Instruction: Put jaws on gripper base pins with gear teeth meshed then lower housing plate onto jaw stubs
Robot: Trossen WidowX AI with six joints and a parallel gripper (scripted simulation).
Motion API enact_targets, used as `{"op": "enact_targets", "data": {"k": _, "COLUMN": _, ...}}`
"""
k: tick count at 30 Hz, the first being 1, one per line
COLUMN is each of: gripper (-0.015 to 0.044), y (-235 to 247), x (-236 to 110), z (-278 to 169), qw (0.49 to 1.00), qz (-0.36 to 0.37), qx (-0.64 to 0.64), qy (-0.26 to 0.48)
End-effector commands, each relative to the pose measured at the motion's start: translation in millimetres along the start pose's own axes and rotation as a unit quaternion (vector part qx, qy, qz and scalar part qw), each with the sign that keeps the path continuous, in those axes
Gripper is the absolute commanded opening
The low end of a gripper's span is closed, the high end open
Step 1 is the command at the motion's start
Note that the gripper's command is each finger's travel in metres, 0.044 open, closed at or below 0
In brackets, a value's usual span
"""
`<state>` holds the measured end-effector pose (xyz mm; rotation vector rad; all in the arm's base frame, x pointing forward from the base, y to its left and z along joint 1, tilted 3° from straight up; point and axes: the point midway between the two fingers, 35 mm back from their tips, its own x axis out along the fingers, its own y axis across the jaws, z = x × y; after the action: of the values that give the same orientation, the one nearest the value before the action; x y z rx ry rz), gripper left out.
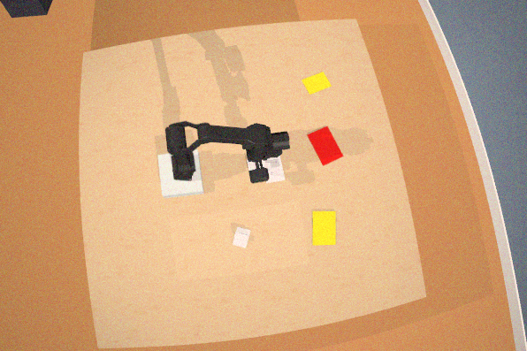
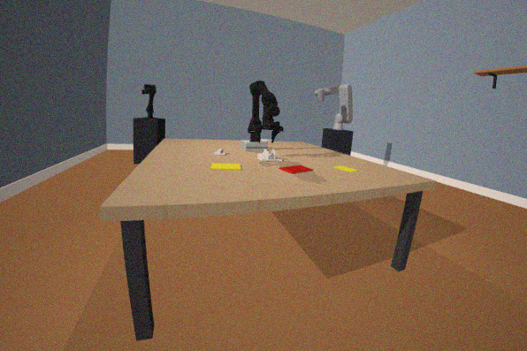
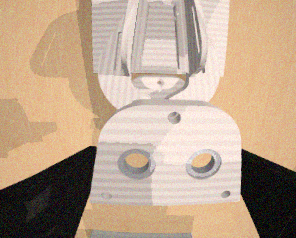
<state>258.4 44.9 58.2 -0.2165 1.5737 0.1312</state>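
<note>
My gripper [image 3: 166, 155] [image 2: 272, 141] is shut on the housing plate [image 3: 167, 135], with one black finger at each side edge. The plate is white, rounded at its far edge, with two ringed holes and smaller holes. Its far edge overlaps the near end of the gripper base [image 3: 107, 60] [image 1: 276, 172] [image 2: 278, 159] in the wrist view; whether they touch cannot be told. Two upright curved white pieces, seemingly the jaws, stand side by side on the base. The pins, gear teeth and stubs cannot be made out. The arm partly covers the base in the top view.
A small white part [image 1: 241, 237] [image 2: 220, 153] lies apart from the base. A red rectangle [image 1: 325, 146] [image 2: 295, 169] and two yellow rectangles, the larger [image 1: 324, 228] [image 2: 225, 166] and the smaller [image 1: 316, 82] [image 2: 346, 169], lie on the table. The arm stands on a pale block [image 1: 181, 188].
</note>
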Motion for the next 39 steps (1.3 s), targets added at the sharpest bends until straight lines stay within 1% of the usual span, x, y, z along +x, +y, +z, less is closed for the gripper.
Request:
{"op": "enact_targets", "data": {"k": 1, "gripper": 0.0351, "y": 0.8, "x": 0.1, "z": 0.3, "qw": 1.000, "qz": 0.002, "qx": 0.002, "qy": -0.001}}
{"op": "enact_targets", "data": {"k": 18, "gripper": 0.0351, "y": 0.9, "x": 1.2, "z": 0.4, "qw": 1.000, "qz": 0.002, "qx": 0.002, "qy": -0.001}}
{"op": "enact_targets", "data": {"k": 39, "gripper": 0.0351, "y": 1.0, "x": 35.7, "z": 2.2, "qw": 1.000, "qz": 0.002, "qx": 0.002, "qy": -0.001}}
